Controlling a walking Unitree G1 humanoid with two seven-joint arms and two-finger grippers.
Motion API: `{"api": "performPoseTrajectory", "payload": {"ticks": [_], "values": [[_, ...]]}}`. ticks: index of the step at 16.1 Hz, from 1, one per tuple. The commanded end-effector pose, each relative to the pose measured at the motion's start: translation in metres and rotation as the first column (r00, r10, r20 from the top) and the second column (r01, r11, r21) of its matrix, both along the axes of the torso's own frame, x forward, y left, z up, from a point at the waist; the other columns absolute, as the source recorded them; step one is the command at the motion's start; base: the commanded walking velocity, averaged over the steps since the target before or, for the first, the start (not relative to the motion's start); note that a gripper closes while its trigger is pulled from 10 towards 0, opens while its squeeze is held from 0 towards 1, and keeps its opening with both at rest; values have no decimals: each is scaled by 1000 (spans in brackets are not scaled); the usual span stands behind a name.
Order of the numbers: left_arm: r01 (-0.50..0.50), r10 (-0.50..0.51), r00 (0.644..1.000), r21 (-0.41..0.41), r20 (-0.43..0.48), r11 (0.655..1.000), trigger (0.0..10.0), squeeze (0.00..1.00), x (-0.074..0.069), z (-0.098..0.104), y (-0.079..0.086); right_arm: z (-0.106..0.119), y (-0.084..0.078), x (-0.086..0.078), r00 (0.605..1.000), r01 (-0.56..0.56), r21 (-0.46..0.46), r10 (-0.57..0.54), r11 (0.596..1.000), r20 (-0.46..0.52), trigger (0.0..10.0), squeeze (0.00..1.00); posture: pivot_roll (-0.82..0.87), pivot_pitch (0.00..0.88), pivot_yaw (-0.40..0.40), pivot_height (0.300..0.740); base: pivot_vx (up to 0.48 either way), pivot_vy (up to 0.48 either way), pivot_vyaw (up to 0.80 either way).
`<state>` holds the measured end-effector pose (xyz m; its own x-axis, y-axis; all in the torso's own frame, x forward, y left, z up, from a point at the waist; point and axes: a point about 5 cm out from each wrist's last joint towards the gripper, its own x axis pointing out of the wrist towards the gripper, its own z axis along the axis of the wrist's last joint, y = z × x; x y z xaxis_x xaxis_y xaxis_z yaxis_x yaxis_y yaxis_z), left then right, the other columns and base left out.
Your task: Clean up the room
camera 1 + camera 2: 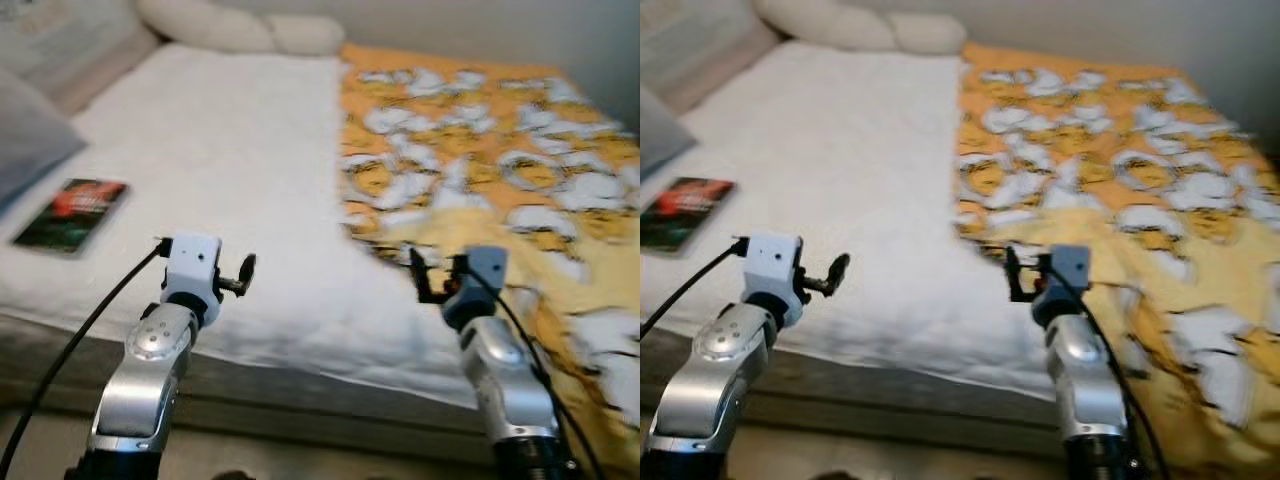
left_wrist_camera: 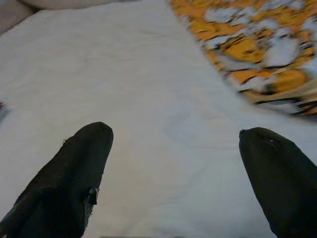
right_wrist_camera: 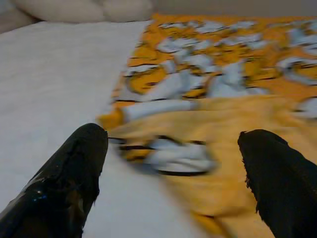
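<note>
Bed (image 1: 230, 170) with a white sheet fills the head views, slightly blurred. Covering its right half is an orange and white blanket (image 1: 480, 150), its near corner rumpled. Left pincer (image 2: 173, 148) hovers over bare sheet, fingers spread wide, holding nothing. Right pincer (image 3: 171, 153) hangs just above the blanket's folded edge, likewise wide open and empty. A dark book (image 1: 72, 213) lies near the bed's left edge, pillows (image 1: 240, 28) at the head.
</note>
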<state>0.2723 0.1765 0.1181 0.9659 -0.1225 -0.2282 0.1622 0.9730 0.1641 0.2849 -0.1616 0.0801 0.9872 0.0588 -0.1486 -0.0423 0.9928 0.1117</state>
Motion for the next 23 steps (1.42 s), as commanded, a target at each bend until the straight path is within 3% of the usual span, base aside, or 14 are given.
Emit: {"api": "performPoseTrajectory", "payload": {"ticks": [1,5,15,19,21,23], "values": [[-13,13,1000,19,14,1000,10000,0,1,4,5,3,5,2,1000,-11,4,11,1000,11,10000,1000,-11,0,-37,740,0,-480,0],[-11,11,1000,23,12,1000,10000,0,1,3,5,3,6,2,1000,-12,1,12,1000,8,10000,1000,-10,0,-37,740,0,-474,0],[15,-15,1000,27,0,1000,10000,0,1,1,3,2,3,3,1000,1,-13,-1,1000,-9,10000,1000,-10,0,-37,740,0,0,0],[25,-25,1000,36,-1,999,10000,0,-5,2,6,4,-9,1,1000,23,-26,-23,999,-17,10000,1000,-1,0,-49,740,0,0,0],[62,-61,998,41,-20,997,10000,0,-9,-2,5,-7,-20,3,993,64,-96,-73,993,-89,10000,1000,8,0,-61,740,0,0,0],[182,-179,982,72,-54,981,10000,0,-11,-4,-2,-18,-31,13,977,61,-193,-99,979,-190,10000,1000,8,0,-60,740,0,0,0]]}}
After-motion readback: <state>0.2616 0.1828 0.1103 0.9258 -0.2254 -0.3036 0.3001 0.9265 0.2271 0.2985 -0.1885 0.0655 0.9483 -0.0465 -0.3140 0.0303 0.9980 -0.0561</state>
